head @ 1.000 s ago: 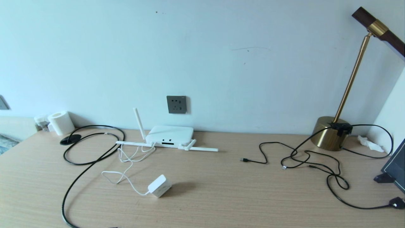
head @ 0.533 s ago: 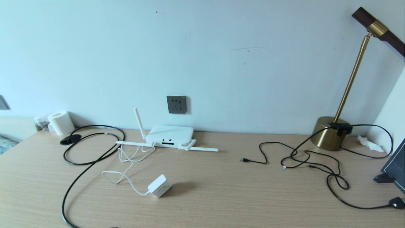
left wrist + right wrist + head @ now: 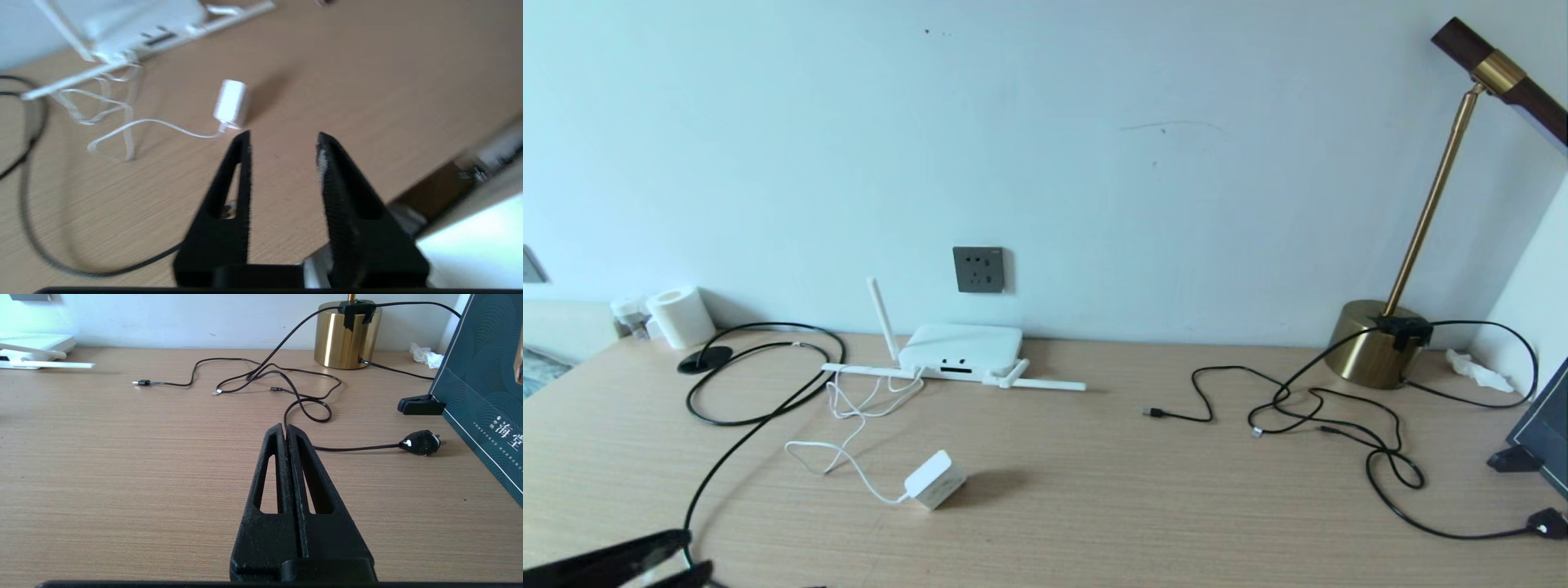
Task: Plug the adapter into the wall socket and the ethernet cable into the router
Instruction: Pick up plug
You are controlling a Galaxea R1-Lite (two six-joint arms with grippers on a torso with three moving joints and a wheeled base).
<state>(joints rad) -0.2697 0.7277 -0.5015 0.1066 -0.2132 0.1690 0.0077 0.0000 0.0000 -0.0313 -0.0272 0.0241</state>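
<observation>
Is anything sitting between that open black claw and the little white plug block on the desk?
Nothing visible. Between the left gripper, jaws apart, and the small white rounded-cube adapter lies only bare wooden desk. Its thin white cord trails off sideways, out of the path.

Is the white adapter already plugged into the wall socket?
No, the adapter lies on the desk, well apart from the empty wall socket.
</observation>
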